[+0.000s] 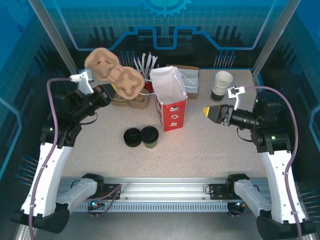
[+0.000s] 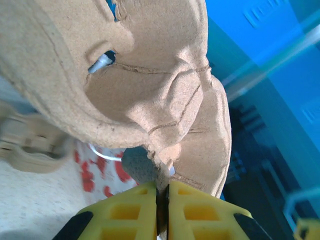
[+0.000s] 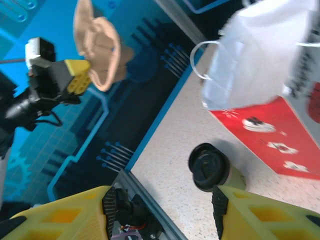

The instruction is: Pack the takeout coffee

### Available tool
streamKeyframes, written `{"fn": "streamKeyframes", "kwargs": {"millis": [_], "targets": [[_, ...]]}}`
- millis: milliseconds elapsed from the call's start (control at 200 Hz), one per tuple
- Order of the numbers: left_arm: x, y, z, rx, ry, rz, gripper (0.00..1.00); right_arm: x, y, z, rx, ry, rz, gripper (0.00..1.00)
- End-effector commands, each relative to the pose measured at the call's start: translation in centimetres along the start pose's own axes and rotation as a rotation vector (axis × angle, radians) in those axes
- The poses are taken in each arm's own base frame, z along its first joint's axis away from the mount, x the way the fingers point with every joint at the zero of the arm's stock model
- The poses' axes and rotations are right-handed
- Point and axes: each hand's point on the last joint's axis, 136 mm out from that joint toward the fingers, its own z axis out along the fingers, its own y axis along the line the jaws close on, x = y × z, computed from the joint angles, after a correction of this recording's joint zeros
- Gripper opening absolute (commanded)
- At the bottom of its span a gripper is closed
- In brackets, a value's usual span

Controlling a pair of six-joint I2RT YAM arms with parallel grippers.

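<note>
The takeout coffee [image 1: 149,136], a small olive-green cup with a black lid, stands on the table in front of the red and white paper bag [image 1: 170,102]. My left gripper [image 1: 114,86] is raised at the back left, shut on the edge of a brown pulp cup carrier [image 1: 114,73] that hangs in the air. In the left wrist view the yellow jaws [image 2: 162,195] pinch the carrier's rim [image 2: 150,75]. My right gripper [image 1: 206,111] hovers right of the bag, open and empty. In the right wrist view the coffee [image 3: 208,167] lies beyond the right gripper [image 3: 162,212], close to one finger.
A low stack of black lids [image 1: 132,137] sits just left of the coffee. More pulp carriers [image 1: 131,100] are stacked just left of the bag. A stack of lidless cups [image 1: 221,85] stands at the back right, a brown box [image 1: 188,75] behind the bag.
</note>
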Motion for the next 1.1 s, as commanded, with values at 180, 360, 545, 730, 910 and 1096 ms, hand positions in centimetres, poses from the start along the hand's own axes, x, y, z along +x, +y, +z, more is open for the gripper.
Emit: {"fn": "streamKeyframes", "kwargs": {"millis": [180, 360, 545, 730, 910, 1096], "targets": [[5.8, -7.6, -0.1, 0.383, 0.222, 0.170, 0.10, 0.0, 6.3, 2.6, -0.189, 0.116, -0.145, 0.56], [7.8, -9.2, 0.0, 0.503, 0.284, 0.202, 0.11, 0.8, 7.4, 3.5, -0.227, 0.166, -0.171, 0.56], [9.0, -9.7, 0.5, 0.540, 0.327, 0.228, 0.11, 1.5, 7.9, 3.8, -0.247, 0.196, -0.183, 0.55], [10.0, -10.3, 1.0, 0.570, 0.368, 0.238, 0.13, 1.7, 7.9, 4.0, -0.250, 0.209, -0.181, 0.52], [10.6, -10.2, 1.7, 0.563, 0.399, 0.236, 0.12, 1.6, 8.1, 4.2, -0.257, 0.218, -0.184, 0.43], [11.2, -10.7, 1.7, 0.579, 0.417, 0.247, 0.12, 1.6, 7.7, 4.5, -0.238, 0.225, -0.175, 0.41]]}}
